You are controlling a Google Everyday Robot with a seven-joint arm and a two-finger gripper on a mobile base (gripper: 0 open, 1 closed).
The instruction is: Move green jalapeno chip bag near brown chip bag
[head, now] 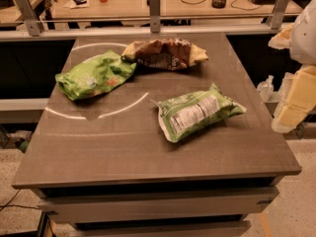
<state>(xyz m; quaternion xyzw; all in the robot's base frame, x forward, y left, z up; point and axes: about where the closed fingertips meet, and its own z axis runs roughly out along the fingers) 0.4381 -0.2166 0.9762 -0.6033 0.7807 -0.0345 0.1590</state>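
Though right of the grey table (pixel 148 152), fingers (pixel 288 116), opening unclear; desk (pixel 123 4) beyond.

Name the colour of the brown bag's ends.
Tan-yellow on the brown chip bag, camera view; gripper right of table.

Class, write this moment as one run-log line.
stage: before pickup | pincer: right of table, clear of bags | jalapeno bag: front right, label up, apart from brown bag | lime bag: beside brown bag

The gripper (pixel 291 110) hangs past the right edge of the table (pixel 148 157). Bare top lies btwn the green jalapeno chip bag (pixel 197 113) & the brown chip bag (pixel 165 53). A lime-green bag (pixel 94 75) blocks the brown one's left side.
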